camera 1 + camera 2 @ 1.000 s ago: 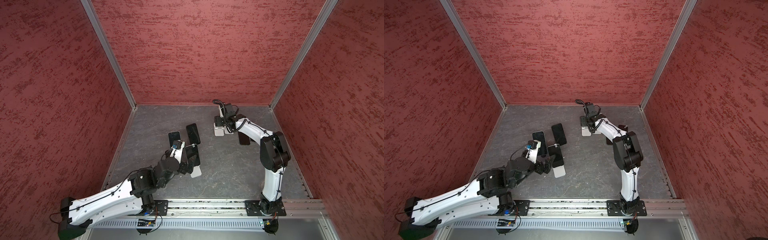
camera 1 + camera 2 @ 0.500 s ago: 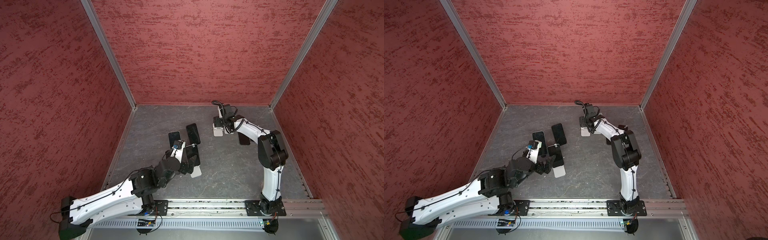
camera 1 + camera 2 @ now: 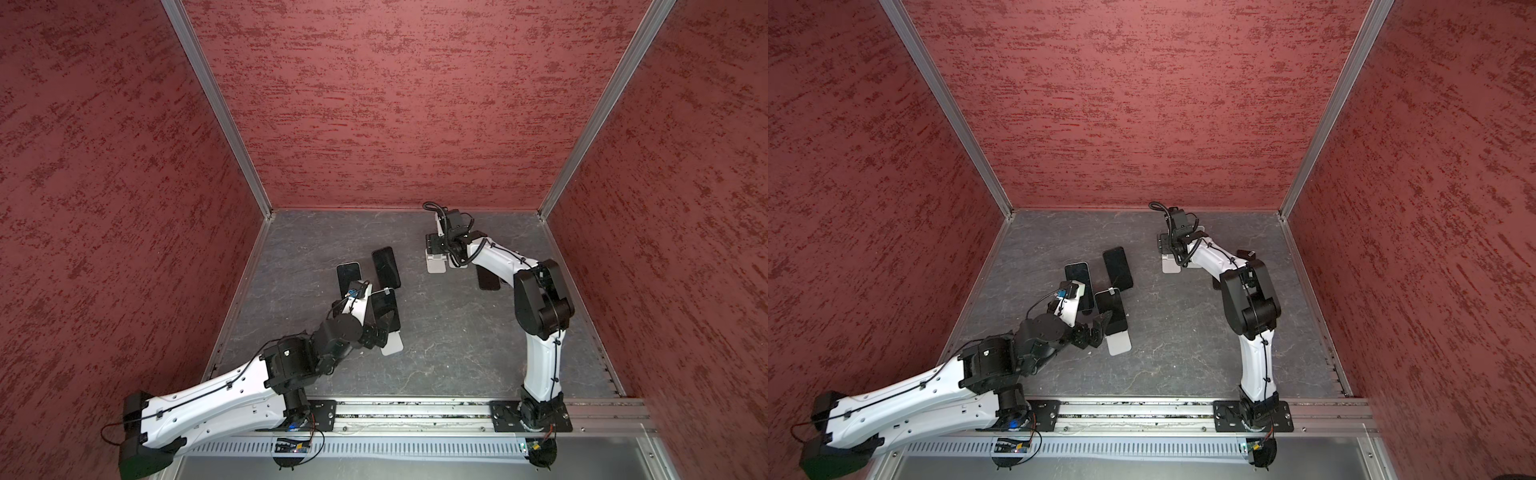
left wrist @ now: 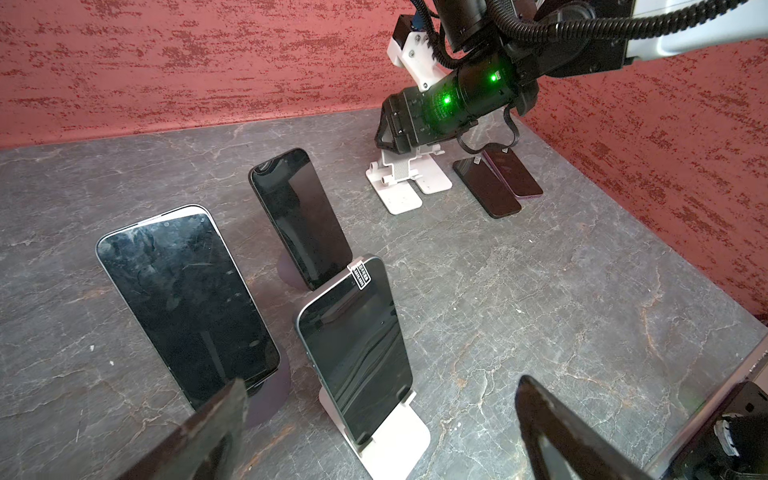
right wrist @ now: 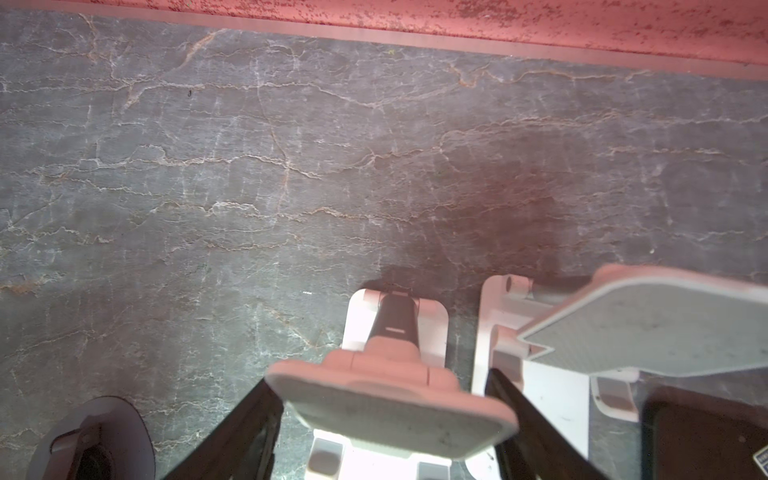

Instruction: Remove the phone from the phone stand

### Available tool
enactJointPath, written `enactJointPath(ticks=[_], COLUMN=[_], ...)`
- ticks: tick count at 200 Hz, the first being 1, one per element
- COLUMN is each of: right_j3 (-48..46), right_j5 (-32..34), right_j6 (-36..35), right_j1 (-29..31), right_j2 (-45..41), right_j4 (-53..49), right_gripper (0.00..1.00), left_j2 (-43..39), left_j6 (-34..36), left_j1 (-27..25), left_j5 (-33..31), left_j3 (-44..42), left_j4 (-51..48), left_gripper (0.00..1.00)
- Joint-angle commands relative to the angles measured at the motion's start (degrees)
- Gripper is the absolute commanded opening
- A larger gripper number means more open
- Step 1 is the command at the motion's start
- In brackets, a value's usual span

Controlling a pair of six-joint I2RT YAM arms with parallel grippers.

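- The right gripper (image 5: 382, 386) had been pressed shut a few seconds before and was still parting. Its fingers (image 5: 249, 419) stood either side of the top plate of an empty stand (image 5: 390, 407), gripping nothing.
- Over the last second that arm's elbow had drawn in slightly, while the gripper stayed low at the back of the table (image 3: 457, 332).
- Just beside it stood a second empty stand (image 5: 648, 324). A black phone (image 4: 486, 187) and a purplish phone (image 4: 513, 172) lay flat on the table next to the pair, already off.
- I judged that side finished: nothing there was left to lift, so the parting fingers looked like a release or a readiness to pull away.
- The left gripper (image 4: 382, 384) had not shifted. It was spread wide and empty, aimed at the phone (image 4: 355, 353) leaning on a white stand (image 4: 407, 432).
- A pale-rimmed phone (image 4: 187, 299) and a farther phone (image 4: 299, 216) leaned on stands of their own nearby.
- The remaining work seemed to fall to the left arm, with three phones still propped up.
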Motion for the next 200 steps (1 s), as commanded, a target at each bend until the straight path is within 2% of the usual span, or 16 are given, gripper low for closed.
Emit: enactJointPath(ticks=[1, 40, 98, 170, 200], right_j3=[1.2, 2.0, 0.0, -9.5, -15.7], right_j5=[1.7, 1.4, -2.2, -9.7, -10.7], right_j6=[-0.3, -0.8, 0.5, 2.4, 2.9], right_j1=[-0.2, -0.2, 0.3, 2.6, 5.1], right_j2=[-1.1, -5.5, -12.3, -22.1, -26.9], right_j4=[0.0, -1.6, -3.4, -5.5, -5.3], right_gripper=[0.81, 0.87, 0.89, 0.95, 0.97], left_j2=[0.0, 0.6, 3.8, 2.6, 3.1], left_j6=[-0.3, -1.1, -3.6, -4.0, -3.6], left_j1=[0.3, 0.4, 0.4, 0.4, 0.5], left_j5=[-1.3, -4.4, -7.5, -7.2, -6.7], left_j3=[1.7, 4.0, 8.1, 7.1, 7.3], left_j4=[-0.1, -3.5, -10.2, -7.1, -5.6], left_gripper=[1.00, 1.00, 1.00, 0.99, 1.00])
